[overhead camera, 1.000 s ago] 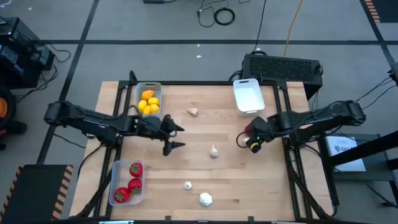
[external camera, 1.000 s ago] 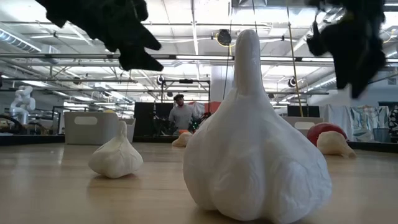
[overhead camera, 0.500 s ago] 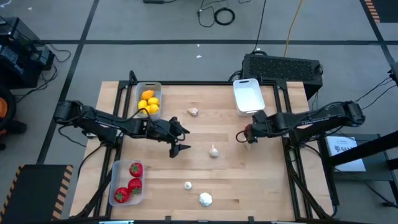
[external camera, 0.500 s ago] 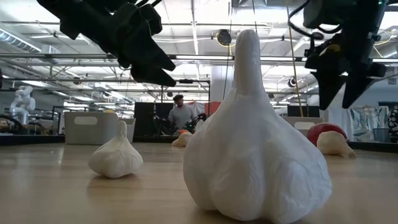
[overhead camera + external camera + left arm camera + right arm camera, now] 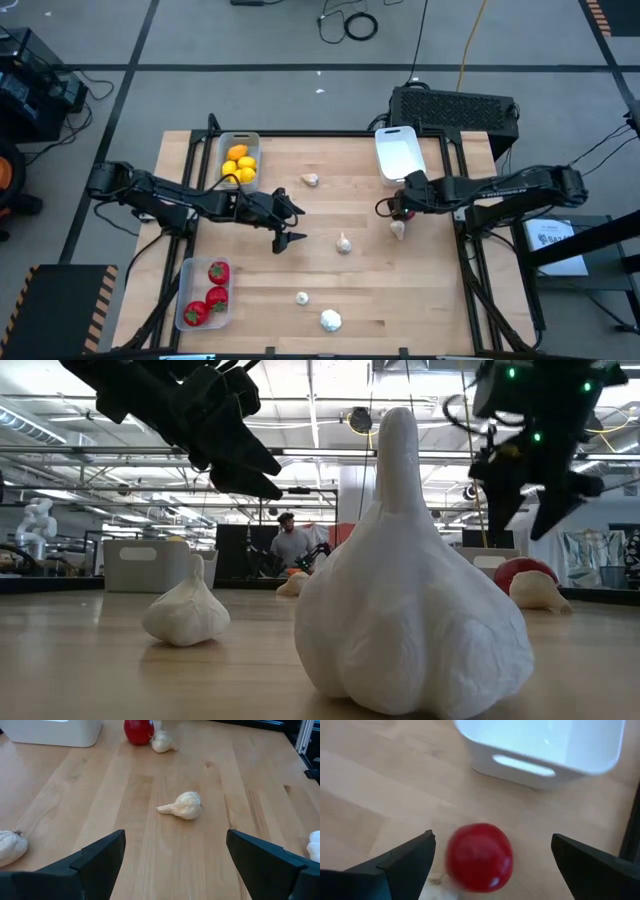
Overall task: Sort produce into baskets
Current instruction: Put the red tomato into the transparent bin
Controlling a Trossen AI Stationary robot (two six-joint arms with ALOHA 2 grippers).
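Garlic bulb [image 5: 184,805] lies at twelve o'clock from the left gripper [image 5: 175,865] — fingers spread, empty — long axis crosswise; the right gripper [image 5: 492,865] also gapes.

Lemons [image 5: 240,165] in basket [image 5: 222,141] at desk [image 5: 360,280] far left, tomatoes [image 5: 208,296] in near-left basket [image 5: 228,310], empty basket [image 5: 400,153] far right, garlic bulbs [image 5: 343,243] scattered mid-desk

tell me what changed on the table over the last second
The left gripper moved toward the table's middle, jaws open short of the centre garlic bulb. The right gripper swung toward the white basket, open over the red piece. Produce and baskets stayed put.
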